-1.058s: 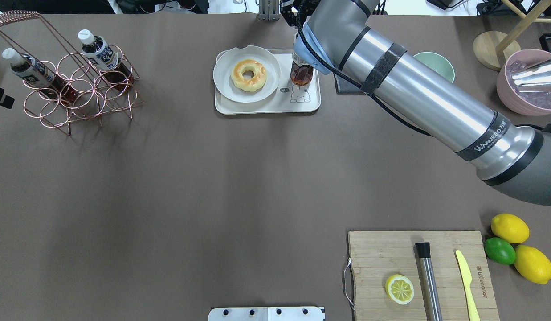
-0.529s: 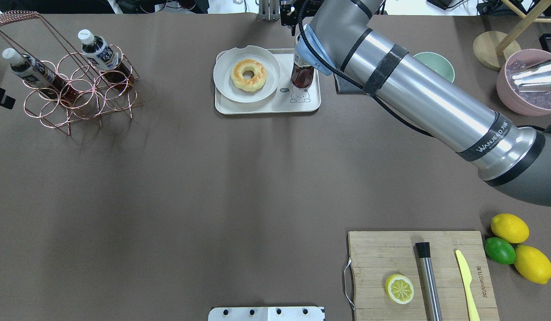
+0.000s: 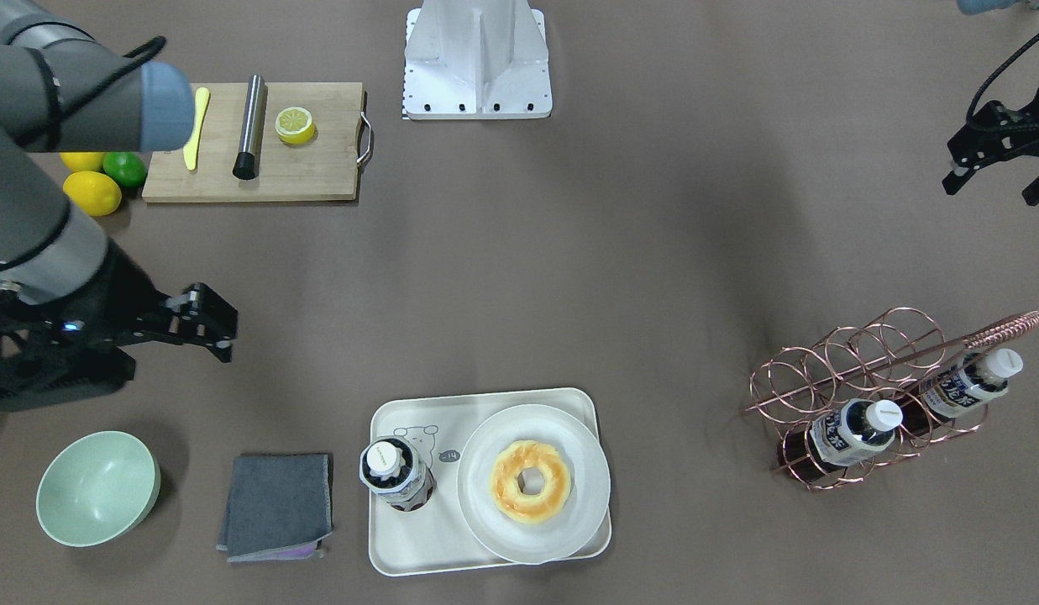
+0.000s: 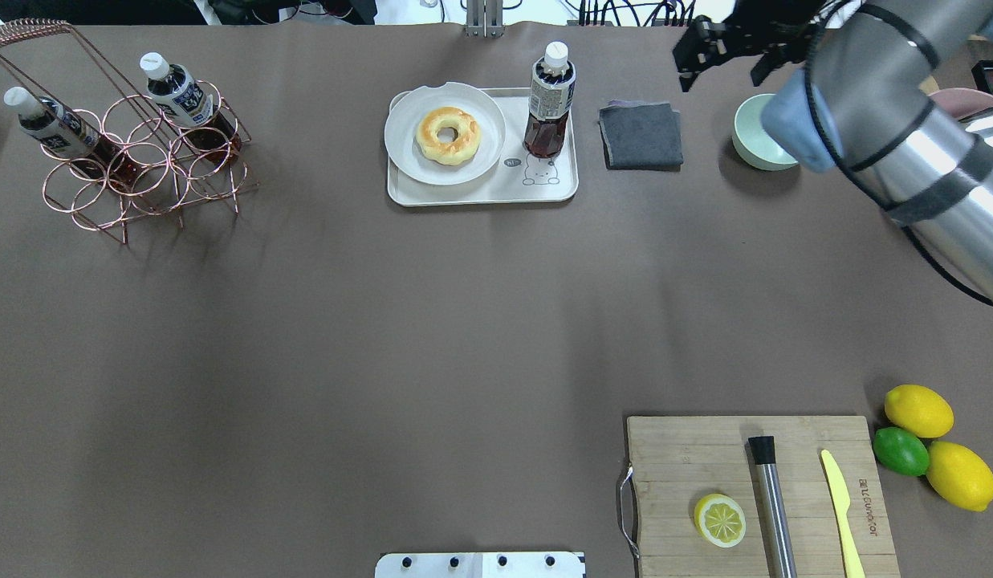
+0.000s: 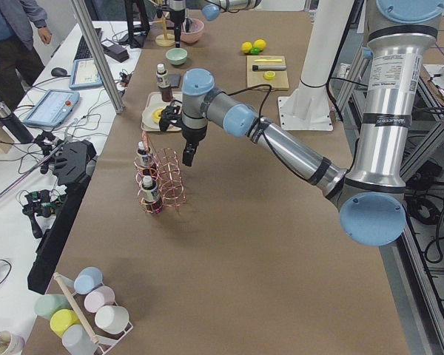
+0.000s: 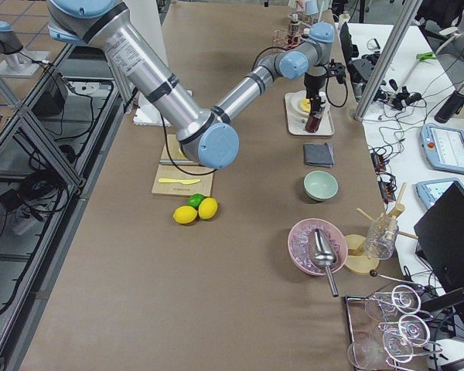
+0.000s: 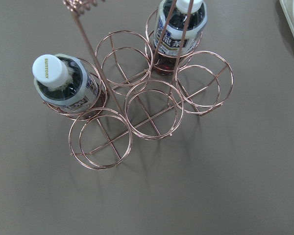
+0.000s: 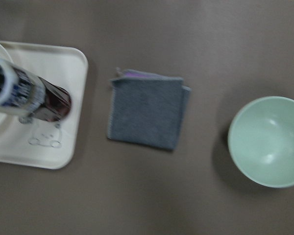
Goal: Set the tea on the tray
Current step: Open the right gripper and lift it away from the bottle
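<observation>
One clear-plastic tea bottle (image 4: pixel 549 103) stands upright on the cream, round-cornered tray (image 4: pixel 472 195).

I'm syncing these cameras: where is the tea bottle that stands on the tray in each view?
Front-facing: tea bottle, lower centre.
Overhead: tea bottle, top centre.
Exterior left: tea bottle, far, upper left.
Exterior right: tea bottle, far, upper right.
Left wrist: not in it.
Right wrist: tea bottle, left edge, blurred.
Shared landmark: the tray under it.
</observation>
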{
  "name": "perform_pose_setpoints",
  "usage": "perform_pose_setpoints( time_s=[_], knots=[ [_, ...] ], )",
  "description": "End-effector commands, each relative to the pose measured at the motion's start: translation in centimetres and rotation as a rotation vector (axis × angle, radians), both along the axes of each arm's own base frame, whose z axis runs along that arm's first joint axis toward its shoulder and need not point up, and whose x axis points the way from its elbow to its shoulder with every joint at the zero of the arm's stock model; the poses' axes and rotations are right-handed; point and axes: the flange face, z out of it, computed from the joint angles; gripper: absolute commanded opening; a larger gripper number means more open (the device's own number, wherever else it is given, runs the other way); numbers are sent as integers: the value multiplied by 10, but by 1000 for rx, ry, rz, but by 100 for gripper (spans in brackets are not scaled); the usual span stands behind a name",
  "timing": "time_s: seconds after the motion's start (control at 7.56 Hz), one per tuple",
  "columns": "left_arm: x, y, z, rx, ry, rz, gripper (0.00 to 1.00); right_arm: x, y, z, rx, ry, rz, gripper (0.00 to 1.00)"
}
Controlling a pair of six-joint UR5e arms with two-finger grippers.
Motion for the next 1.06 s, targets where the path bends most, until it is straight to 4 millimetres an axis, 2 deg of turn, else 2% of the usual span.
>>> perform_pose_setpoints(
  time_s=[0.0, 0.13, 0.26, 0.4, 0.53, 0.66, 0.79, 0.93],
  knots=[
    [-62, 2, 19, -29, -68, 27, 97, 130, 73, 130, 64, 60, -105, 100],
    [-93, 5, 32, -7, -88, 41, 97, 164, 88, 182, 65, 94, -150, 100],
    [-101, 9, 40, -9, -101, 79, 97, 205, 99, 222, 38, 98, -141, 100],
    [-126, 21, 64, 8, -115, 119, 97, 235, 115, 255, 56, 115, -173, 100],
    [-148, 31, 98, 5, -118, 149, 97, 268, 125, 284, 58, 120, -179, 100],
    [-157, 37, 113, -31, -109, 131, 97, 288, 137, 304, 64, 120, -191, 100],
    [-173, 65, 128, -47, -46, 82, 98, 302, 146, 312, 63, 120, -182, 100],
    [-173, 72, 144, -38, -39, 75, 97, 303, 154, 319, 50, 118, -183, 100]
  ],
)
